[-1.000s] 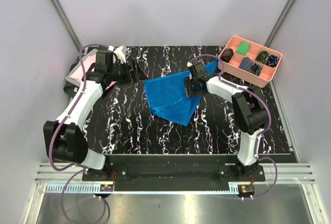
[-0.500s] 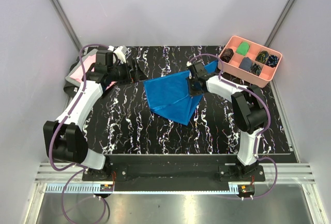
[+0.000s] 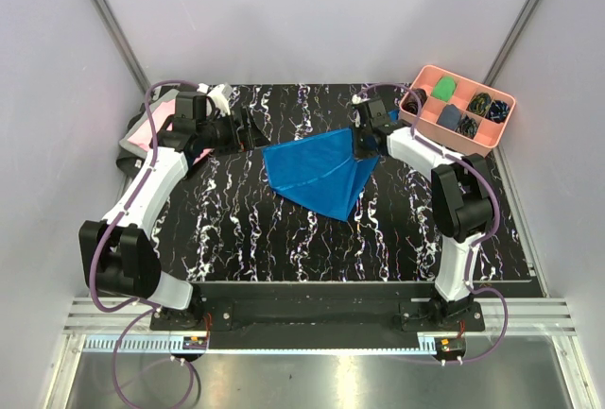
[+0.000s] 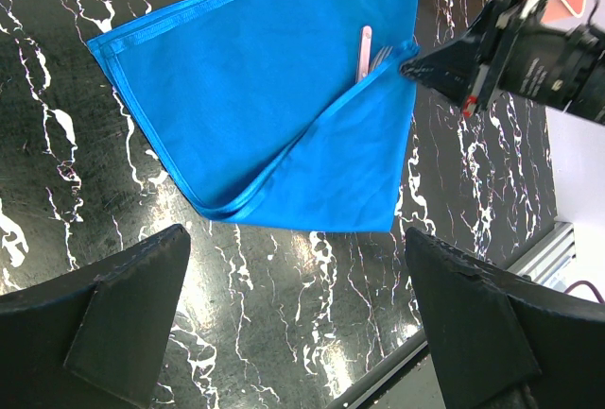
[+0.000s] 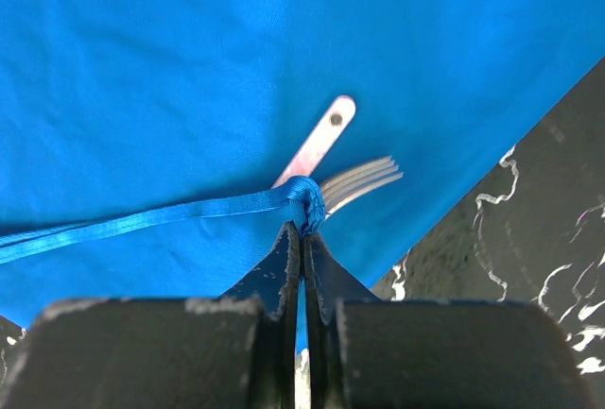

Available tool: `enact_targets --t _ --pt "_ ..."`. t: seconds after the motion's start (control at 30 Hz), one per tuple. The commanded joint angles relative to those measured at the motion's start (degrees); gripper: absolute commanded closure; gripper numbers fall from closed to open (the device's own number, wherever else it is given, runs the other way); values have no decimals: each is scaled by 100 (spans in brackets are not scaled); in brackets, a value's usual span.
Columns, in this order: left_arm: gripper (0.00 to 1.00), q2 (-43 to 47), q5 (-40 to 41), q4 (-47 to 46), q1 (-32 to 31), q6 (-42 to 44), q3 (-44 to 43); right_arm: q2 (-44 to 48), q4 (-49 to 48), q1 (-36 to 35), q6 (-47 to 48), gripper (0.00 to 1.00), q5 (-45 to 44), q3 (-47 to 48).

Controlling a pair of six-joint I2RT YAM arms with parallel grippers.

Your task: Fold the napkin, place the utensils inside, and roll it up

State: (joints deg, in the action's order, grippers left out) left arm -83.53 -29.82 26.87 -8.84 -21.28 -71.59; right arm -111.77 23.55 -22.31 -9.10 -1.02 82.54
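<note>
the matte royal-blue cloth napkin (image 3: 312, 173) lies folded on the black marbled table (image 3: 236, 230), with the thin silver utensils (image 5: 359, 180) on it. the right gripper (image 5: 302, 225) pinches its hem and the left gripper (image 4: 298, 267) gapes. rolling remains.

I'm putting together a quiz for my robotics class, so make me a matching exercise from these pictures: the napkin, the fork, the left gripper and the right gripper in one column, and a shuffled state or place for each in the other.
Things
1. napkin
2. fork
3. left gripper
4. right gripper

States or places
A. shut, pinching a blue hem
B. lying on the blue cloth, tines showing beside the pinched edge
C. open, holding nothing
D. partly folded on the black marbled table

Pairs: 1-D, 2-B, 3-C, 4-A
</note>
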Motion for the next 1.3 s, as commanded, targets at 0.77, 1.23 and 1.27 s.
enact_targets --t 0.77,1.23,1.27 --pt "1 100 -129 -235 14 -8 -30 -197 -263 314 103 22 -171 465" --pt "1 82 -111 -235 -4 -25 -30 261 -412 929 -838 52 716 -765" --pt "1 82 -103 -235 -4 -26 -22 252 -439 947 -856 52 839 -783"
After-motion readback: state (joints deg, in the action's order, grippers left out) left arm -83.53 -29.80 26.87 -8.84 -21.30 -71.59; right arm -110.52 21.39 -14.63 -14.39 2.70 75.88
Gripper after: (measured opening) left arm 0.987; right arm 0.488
